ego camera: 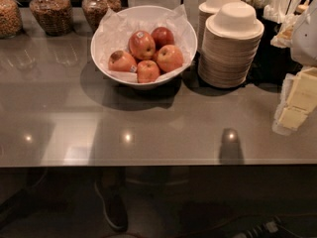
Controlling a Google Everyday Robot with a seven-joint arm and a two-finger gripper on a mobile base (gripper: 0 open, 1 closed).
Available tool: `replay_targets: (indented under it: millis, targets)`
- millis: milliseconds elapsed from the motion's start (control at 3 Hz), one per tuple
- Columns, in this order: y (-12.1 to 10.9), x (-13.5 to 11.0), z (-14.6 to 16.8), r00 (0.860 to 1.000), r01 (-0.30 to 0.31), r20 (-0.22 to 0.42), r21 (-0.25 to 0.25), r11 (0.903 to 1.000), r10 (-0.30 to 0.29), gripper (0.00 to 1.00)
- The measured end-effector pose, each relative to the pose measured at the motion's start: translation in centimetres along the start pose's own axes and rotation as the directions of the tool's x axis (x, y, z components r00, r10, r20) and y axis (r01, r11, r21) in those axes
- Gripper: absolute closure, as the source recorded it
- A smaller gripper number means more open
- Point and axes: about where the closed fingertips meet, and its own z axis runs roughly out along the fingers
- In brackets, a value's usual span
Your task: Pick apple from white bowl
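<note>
Dim warm light, glints on counter (163,138), claw (297,105) at right edge

a glossy grey counter (148,128) is reflecting small lights (128,137) above a dark floor (198,202); the gripper (296,107) is hovering at its right edge.

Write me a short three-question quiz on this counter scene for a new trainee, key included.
1. True or false: the claw hangs at the right edge of the view, apart from the white bowl.
2. How many apples show in the white bowl? A) three B) five C) seven
3. Fill in: in this view, the stacks of disposable bowls stand to the ____ of the white bowl.

Key: 1 true; 2 B; 3 right.
</note>
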Motion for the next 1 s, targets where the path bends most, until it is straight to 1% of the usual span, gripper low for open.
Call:
replay_targets:
  millis: [333,667,1000]
  targets:
    - [-0.1,-0.2,-0.1,1.000,0.001,0.007,0.010,1.0000,-0.001,0.00]
    - [-1.2,-1.7,0.2,0.996,0.016,0.083,0.052,0.9985,-0.020,0.00]
    - [-3.6,-5.4,1.0,0.975,0.047,0.212,0.113,0.9925,-0.070,0.00]
